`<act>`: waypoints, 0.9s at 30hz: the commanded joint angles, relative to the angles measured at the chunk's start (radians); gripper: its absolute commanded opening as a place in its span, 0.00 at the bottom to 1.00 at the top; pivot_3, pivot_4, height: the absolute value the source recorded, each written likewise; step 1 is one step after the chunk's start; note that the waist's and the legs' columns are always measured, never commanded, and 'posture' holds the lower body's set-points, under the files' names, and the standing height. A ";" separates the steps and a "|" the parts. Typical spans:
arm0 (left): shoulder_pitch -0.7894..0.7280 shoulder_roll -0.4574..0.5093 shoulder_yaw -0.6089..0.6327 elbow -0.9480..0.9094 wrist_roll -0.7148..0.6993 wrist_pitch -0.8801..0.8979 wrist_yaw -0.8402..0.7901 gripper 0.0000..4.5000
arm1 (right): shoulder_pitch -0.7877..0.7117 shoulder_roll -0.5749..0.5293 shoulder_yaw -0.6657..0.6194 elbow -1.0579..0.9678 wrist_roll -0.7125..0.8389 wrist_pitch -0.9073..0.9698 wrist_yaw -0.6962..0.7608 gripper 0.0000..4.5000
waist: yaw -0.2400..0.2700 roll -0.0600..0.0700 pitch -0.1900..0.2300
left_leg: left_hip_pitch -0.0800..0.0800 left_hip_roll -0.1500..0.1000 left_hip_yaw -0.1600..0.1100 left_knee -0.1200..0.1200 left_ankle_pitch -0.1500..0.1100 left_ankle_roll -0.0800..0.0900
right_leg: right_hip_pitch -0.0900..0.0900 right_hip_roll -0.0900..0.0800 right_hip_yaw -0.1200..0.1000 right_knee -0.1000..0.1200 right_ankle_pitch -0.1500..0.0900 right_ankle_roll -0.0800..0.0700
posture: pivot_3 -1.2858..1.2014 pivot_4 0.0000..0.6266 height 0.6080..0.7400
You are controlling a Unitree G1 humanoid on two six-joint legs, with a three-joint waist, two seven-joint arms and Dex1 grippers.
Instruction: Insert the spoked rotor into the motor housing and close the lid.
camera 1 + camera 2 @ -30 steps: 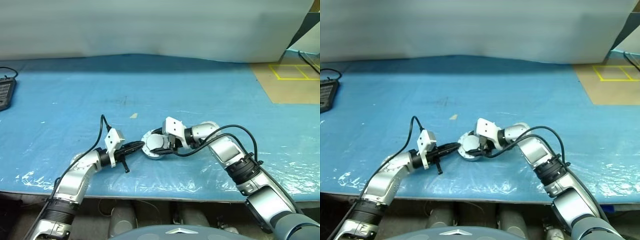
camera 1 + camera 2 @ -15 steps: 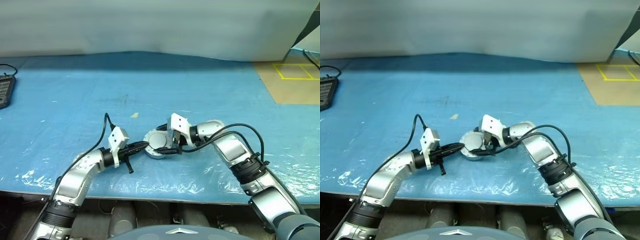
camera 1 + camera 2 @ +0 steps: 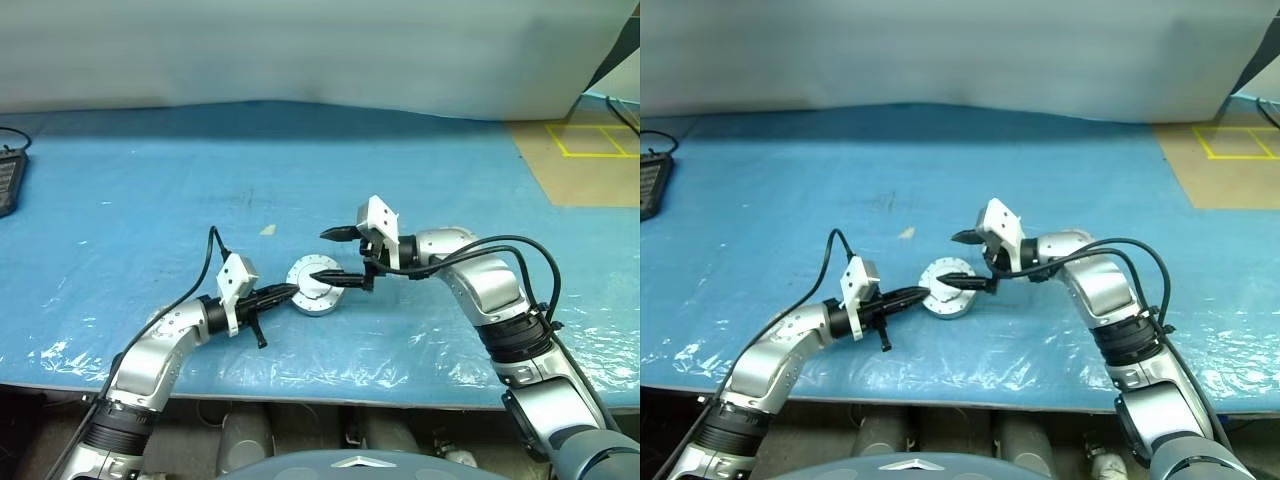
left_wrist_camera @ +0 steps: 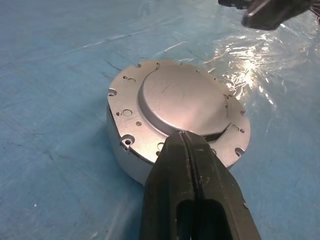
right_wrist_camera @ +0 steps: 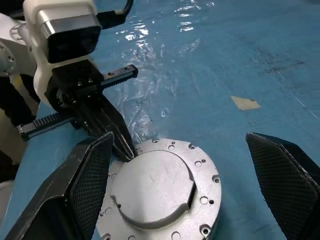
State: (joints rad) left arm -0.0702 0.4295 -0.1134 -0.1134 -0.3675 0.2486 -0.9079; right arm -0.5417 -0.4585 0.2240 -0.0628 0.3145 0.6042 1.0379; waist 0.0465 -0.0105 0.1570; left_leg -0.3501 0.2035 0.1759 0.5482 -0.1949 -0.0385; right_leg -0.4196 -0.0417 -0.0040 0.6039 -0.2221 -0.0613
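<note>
Resting on the housing (image 3: 314, 298), the lid (image 4: 182, 102) looks seated; left end effector (image 3: 290, 291), pinched tight, steadies it from 9 o'clock, while right end effector (image 3: 331, 255) hovers wide, empty.

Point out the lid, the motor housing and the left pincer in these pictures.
lid (image 4: 181, 101): left wrist view, raised plain centre of its top face.
motor housing (image 4: 119, 156): left wrist view, side wall under the lid's rim.
left pincer (image 3: 290, 290): left eye view, shut fingertips at the lid's edge.

Lid (image 3: 943, 281) closed on housing, just left of open right claw (image 3: 962, 260); shut left claw (image 3: 918, 294) tip touching its rim.
</note>
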 commanded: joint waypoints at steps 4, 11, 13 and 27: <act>0.015 0.008 -0.003 0.010 0.017 -0.009 0.006 0.00 | -0.007 0.042 -0.150 0.106 0.176 0.273 -0.053 0.99 | 0.000 0.000 0.000 | 0.000 0.000 0.000 0.000 0.000 -0.001 | 0.000 0.000 0.000 0.000 0.000 0.000 | 0.52 0.24 1.00; 0.018 0.008 -0.004 0.051 0.026 -0.047 -0.004 0.00 | -0.024 0.061 -0.240 0.176 0.286 0.459 -0.092 0.99 | 0.005 0.000 0.000 | 0.000 0.000 0.000 0.000 0.002 -0.004 | 0.000 0.000 0.000 0.001 0.000 0.000 | 0.52 0.24 1.00; 0.020 0.008 -0.005 0.059 0.028 -0.058 -0.005 0.00 | -0.017 0.062 -0.251 0.182 0.309 0.498 -0.094 0.99 | 0.006 0.000 0.000 | 0.000 0.000 0.000 0.001 0.002 -0.004 | 0.000 0.000 0.000 0.001 0.000 0.000 | 0.52 0.24 1.00; 0.020 0.003 -0.006 0.113 0.038 -0.116 -0.007 0.00 | 0.076 0.091 -0.203 0.180 0.334 0.579 -0.137 0.99 | 0.014 0.000 0.000 | 0.000 0.000 0.000 0.002 0.002 -0.004 | 0.001 0.000 0.000 0.001 0.000 0.000 | 0.52 0.24 1.00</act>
State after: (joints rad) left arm -0.0611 0.4266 -0.1160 -0.0334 -0.3524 0.1299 -0.9145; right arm -0.4641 -0.3640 0.0203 0.1353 0.6317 1.1841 0.8977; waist 0.0610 -0.0103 0.1570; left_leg -0.3497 0.2037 0.1763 0.5503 -0.1925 -0.0426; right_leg -0.4191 -0.0417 -0.0044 0.6052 -0.2222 -0.0615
